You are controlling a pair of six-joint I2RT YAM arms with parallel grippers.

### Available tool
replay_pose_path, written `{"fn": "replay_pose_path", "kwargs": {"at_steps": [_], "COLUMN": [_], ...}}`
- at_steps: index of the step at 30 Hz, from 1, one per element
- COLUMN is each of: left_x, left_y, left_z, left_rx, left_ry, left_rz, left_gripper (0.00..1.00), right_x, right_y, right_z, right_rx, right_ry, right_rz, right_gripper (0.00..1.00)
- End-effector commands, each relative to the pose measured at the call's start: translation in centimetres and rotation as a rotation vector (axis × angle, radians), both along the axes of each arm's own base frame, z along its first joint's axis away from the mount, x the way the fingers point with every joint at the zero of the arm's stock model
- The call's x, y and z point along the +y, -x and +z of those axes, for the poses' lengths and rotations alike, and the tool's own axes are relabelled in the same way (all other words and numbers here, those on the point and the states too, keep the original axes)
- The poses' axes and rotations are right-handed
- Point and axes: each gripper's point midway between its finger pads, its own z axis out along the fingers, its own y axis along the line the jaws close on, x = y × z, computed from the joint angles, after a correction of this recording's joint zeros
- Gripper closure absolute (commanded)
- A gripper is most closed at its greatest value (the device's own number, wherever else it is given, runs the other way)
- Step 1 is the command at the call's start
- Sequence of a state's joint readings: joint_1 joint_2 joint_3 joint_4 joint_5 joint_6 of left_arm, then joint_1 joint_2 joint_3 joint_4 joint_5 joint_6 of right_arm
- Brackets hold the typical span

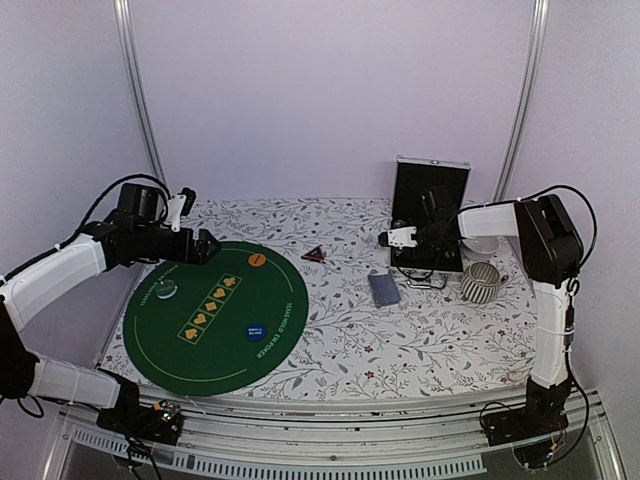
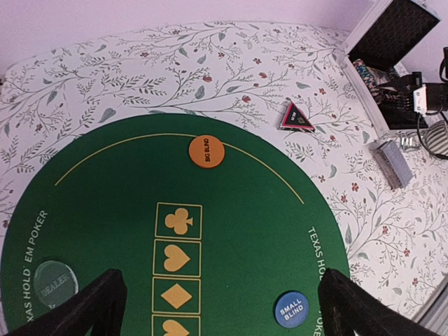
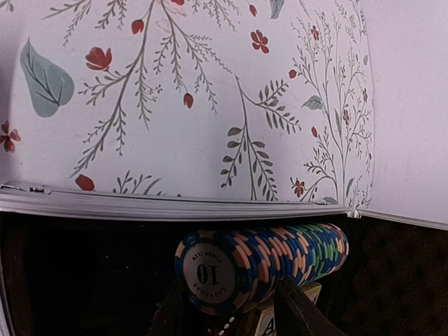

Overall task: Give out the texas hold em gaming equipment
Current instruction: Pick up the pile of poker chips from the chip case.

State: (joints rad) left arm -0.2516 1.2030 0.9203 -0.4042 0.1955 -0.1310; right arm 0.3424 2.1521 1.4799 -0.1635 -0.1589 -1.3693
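Note:
A row of edge-striped poker chips [image 3: 280, 255] lies on its side in the open silver-and-black case [image 1: 430, 200]. My right gripper [image 3: 231, 304] reaches into the case [image 3: 175, 206], its fingers against both sides of the row's front end. Grey-blue-backed cards [image 1: 383, 288] lie stacked on the cloth, and the red-edged triangular marker [image 1: 316, 254] sits left of them. On the green mat [image 1: 160, 350] are an orange disc [image 1: 257, 259], a blue disc [image 1: 256, 333] and a clear dealer disc [image 1: 165, 290]. My left gripper [image 1: 205, 247] hovers open above the mat [image 2: 105, 210], holding nothing.
A ribbed cup [image 1: 482, 283] lies right of the case, with a white bowl [image 1: 485, 245] behind it. The case lid stands upright at the back. The left wrist view shows the cards [image 2: 392, 163], marker [image 2: 295, 117], orange disc [image 2: 206, 151] and blue disc [image 2: 291, 309].

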Motion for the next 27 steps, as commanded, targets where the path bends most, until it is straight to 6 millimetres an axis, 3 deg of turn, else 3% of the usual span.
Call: {"fn": "replay_pose_path", "kwargs": {"at_steps": [1,7,22,27], "left_x": [0.3,0.2,-0.3,-0.6], "left_y": [-0.3,-0.2,0.0,0.1], "left_z": [-0.3,-0.4,-0.8,-1.0], "left_rx": [0.0,0.0,0.02,0.03], "left_ry": [0.003,0.006,0.023,0.034], "left_rz": [0.001,-0.002,-0.028,-0.042], "left_gripper": [0.02,0.02,0.02,0.02], "right_x": [0.3,0.7,1.8,2.6], "right_y": [0.2,1.8,3.2,1.6], "right_z": [-0.8,-1.2,0.0,1.6], "right_rx": [0.01,0.076,0.127,0.092], "right_ry": [0.022,0.019,-0.028,-0.083], "right_rz": [-0.009,0.006,0.039,0.024], "right_gripper": [0.55,0.56,0.56,0.51]}}
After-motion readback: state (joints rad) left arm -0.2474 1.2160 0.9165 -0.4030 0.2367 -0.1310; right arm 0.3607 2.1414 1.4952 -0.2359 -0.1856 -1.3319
